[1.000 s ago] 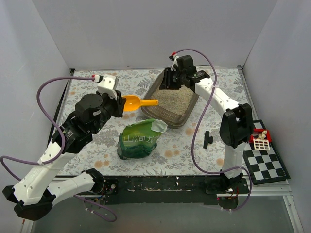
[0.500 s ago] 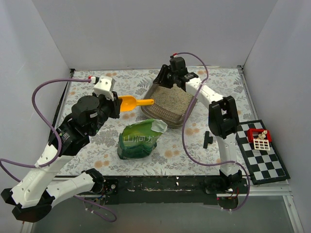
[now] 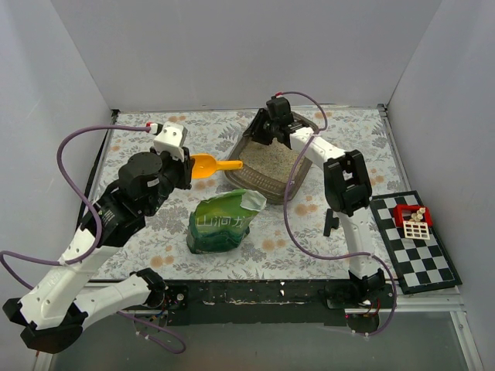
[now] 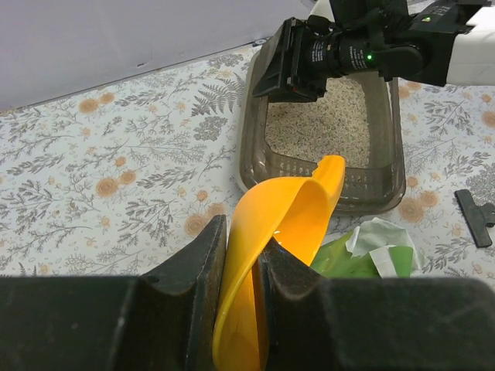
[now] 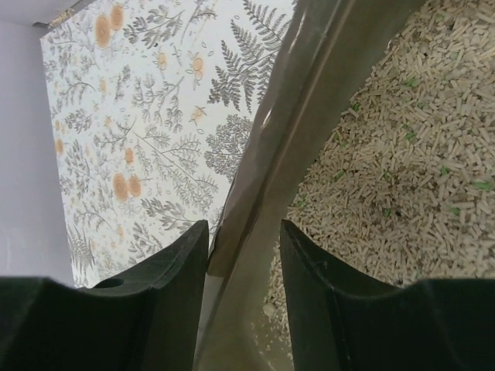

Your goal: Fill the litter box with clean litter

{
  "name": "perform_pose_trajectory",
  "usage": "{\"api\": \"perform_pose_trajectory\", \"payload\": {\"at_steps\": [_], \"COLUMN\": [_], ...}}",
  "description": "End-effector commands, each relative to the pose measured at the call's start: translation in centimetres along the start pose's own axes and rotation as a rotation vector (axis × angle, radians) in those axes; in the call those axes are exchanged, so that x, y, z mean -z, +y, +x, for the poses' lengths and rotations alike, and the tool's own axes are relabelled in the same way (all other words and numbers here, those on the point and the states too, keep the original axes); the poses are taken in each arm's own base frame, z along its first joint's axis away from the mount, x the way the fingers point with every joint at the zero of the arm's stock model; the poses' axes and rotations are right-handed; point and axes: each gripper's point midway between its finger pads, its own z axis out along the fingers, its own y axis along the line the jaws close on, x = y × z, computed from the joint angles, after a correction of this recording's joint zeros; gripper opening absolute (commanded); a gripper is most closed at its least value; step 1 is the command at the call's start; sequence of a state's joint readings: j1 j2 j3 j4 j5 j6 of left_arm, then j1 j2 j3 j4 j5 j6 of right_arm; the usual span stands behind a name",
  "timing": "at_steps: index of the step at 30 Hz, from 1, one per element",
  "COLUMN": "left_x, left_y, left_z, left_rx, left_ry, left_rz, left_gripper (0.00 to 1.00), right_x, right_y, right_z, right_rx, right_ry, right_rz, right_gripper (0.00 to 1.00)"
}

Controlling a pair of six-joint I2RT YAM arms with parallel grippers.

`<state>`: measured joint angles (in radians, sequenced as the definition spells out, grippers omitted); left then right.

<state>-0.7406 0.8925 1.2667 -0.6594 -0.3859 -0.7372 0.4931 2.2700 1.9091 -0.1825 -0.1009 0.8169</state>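
Note:
The litter box (image 3: 257,183) is a grey-brown translucent tray at the table's far middle, holding pale beige clean litter (image 3: 267,161). My right gripper (image 3: 267,128) is at its far left corner. In the right wrist view its jaws (image 5: 244,232) are closing around the box's flared rim (image 5: 309,93), with litter (image 5: 402,154) on the inner side. My left gripper (image 3: 188,166) is shut on a yellow scoop (image 3: 210,165), held left of the box with its handle pointing at the tray. In the left wrist view the scoop (image 4: 286,216) looks empty, in front of the box (image 4: 251,154).
A glossy green pouch (image 3: 220,224) with a torn open top stands in front of the box and below the scoop. A black clip (image 3: 331,222) lies to the right. A checkerboard (image 3: 421,264) with a small red object (image 3: 412,220) sits at the right edge.
My right gripper has come down and left from above the box to its far left corner, and the arm has folded in. The left gripper and scoop have barely shifted.

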Motion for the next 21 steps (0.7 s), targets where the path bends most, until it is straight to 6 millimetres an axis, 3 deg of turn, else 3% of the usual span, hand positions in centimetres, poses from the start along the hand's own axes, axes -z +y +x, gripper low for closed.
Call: {"api": "perform_pose_trajectory", "payload": {"at_steps": [1,3,5,6,12,15,21], "left_x": [0.1,0.1,0.0,0.1,-0.3,-0.4,-0.7], "left_y": [1.0,1.2,1.3,1.5,1.6,1.5,1.1], "left_z": [0.0,0.2,0.4,0.4,0.7,0.8,1.5], "left_rx": [-0.022,-0.026,-0.036,-0.042,-0.070,-0.072,-0.074], "left_ry": [-0.013,-0.009,-0.008,-0.009,-0.002,0.000,0.011], "left_rz": [-0.041,-0.050,-0.060,-0.064,-0.076,-0.069,-0.055], "left_gripper": [0.00,0.00,0.00,0.00,0.00,0.00,0.00], "right_x": [-0.9,-1.3,-1.4,-1.6,-2.2,-3.5,-6.2], "right_y": [2.0,2.2,3.0,3.2,6.1,5.5,2.9], "right_z": [-1.7,-1.8,-2.1,-2.2,-2.9,-2.0,1.9], "right_rx": [-0.016,-0.016,-0.007,0.002,0.051,0.034,0.075], "right_ry": [-0.054,-0.056,-0.067,-0.075,-0.111,-0.085,0.012], "right_rz": [-0.051,-0.059,-0.075,-0.076,-0.098,-0.096,-0.054], "right_gripper": [0.41,0.17,0.04,0.01,0.01,0.01,0.01]}}
